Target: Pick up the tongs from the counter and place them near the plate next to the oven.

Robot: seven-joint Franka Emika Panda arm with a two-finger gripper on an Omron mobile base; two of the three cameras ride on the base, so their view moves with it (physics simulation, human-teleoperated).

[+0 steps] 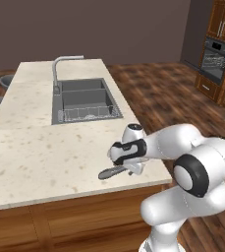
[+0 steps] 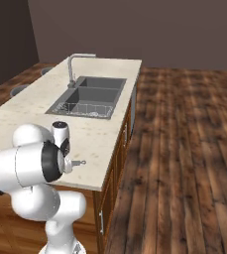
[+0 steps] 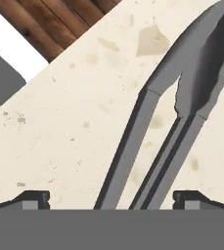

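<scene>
tongs: slim dark grey metal tongs [image 3: 174, 122] lying flat on the beige speckled stone surface [image 1: 30, 142], near its front edge and well clear of the recessed dark grey double sink [image 1: 84, 101] – nothing crowding them.
hand: the white arm's two-finger hand [image 3: 111, 197] is hovering low over the tongs, released, jaws spread wide with one fingertip [image 3: 35, 199] on either side of the two handle arms; nothing grasped yet.
alignment: the jaws are straddling the handles across their width – judging this is so a squeeze closes both arms together rather than sliding along them.
step: looks like the pre-grasp descent; the pick is not yet done.
destination: black and steel wall oven [image 1: 215, 59] sitting in brown wood cabinets across the wood floor [image 2: 184, 149], well apart from the island.
risk: the tongs are thin and flat, so the fingertips probably need to get right down to the stone before closing, or they may skid off.
</scene>
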